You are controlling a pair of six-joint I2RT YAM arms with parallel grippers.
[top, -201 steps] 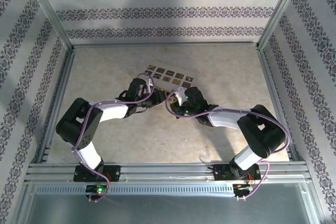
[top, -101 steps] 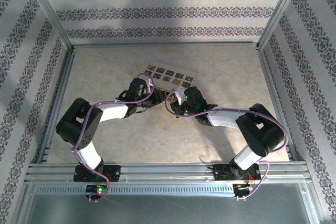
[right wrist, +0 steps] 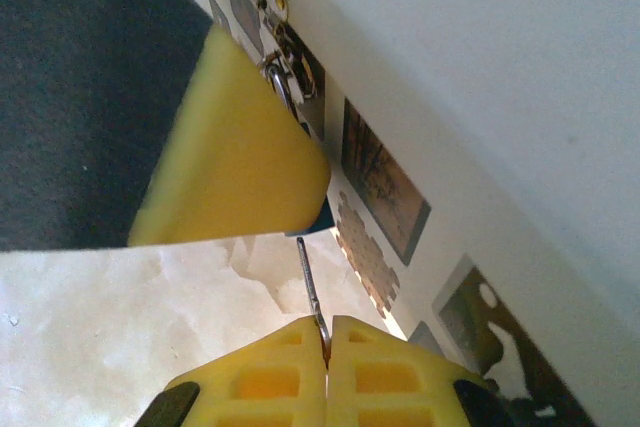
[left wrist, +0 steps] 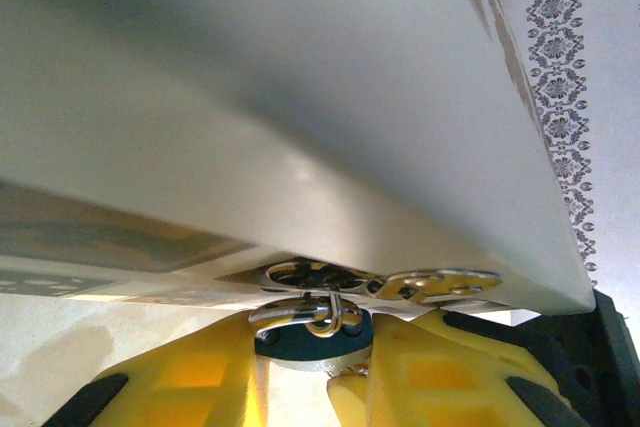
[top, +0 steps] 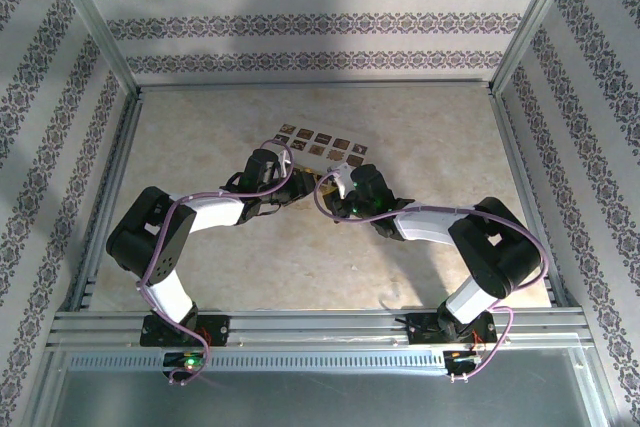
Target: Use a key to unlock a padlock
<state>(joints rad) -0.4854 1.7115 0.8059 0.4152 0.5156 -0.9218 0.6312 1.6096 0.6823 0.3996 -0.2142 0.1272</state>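
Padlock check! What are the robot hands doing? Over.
Left hand gripping padlock. Right hand shut on key, tip pointed at padlock, not clearly in. Picture sheet just beyond both hands.

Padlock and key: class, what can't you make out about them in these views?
Left wrist view: dark blue padlock body mostly sunk between the left gripper's yellow fingers; a blurred pale surface blocks everything above.
Right wrist view: thin metal key is edge-on, teeth unreadable, held end buried in the right gripper.
Top view: keyhole and key tip too small, covered where both grippers meet.
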